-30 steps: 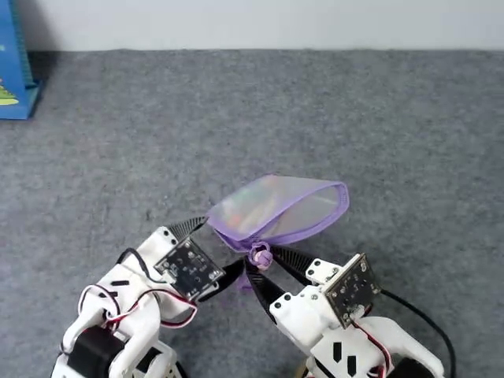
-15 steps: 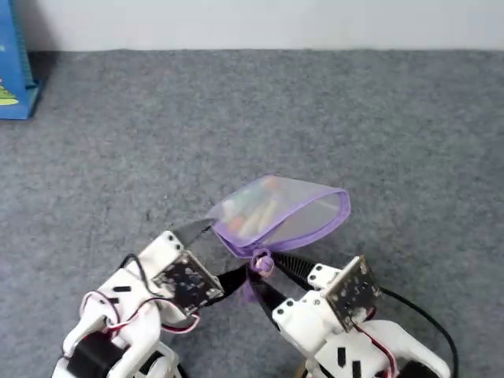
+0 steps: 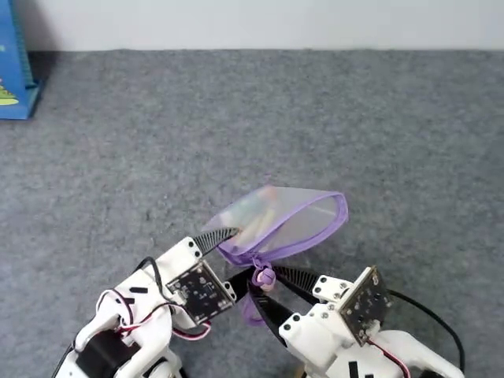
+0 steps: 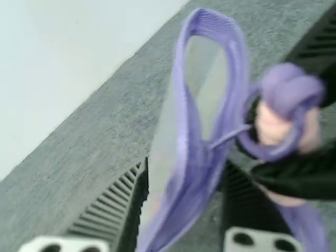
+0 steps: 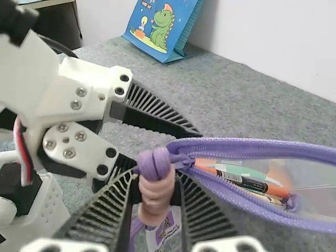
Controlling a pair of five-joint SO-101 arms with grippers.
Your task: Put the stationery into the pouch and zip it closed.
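My left hand [image 3: 227,253] was closing on the pouch's edge | my right hand [image 5: 156,191] pinched the zip pull [image 5: 153,165] | stationery [image 5: 244,181] lay inside | mouth open

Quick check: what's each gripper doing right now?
The left gripper is closing on the end of the purple pouch.
The right gripper is closed on the zipper pull.

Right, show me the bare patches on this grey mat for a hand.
Bare grey mat runs from the white wall to the translucent purple pouch, and right of it. Crowded near the front edge: left gripper is closing on the pouch corner, right gripper holds its purple knotted pull.
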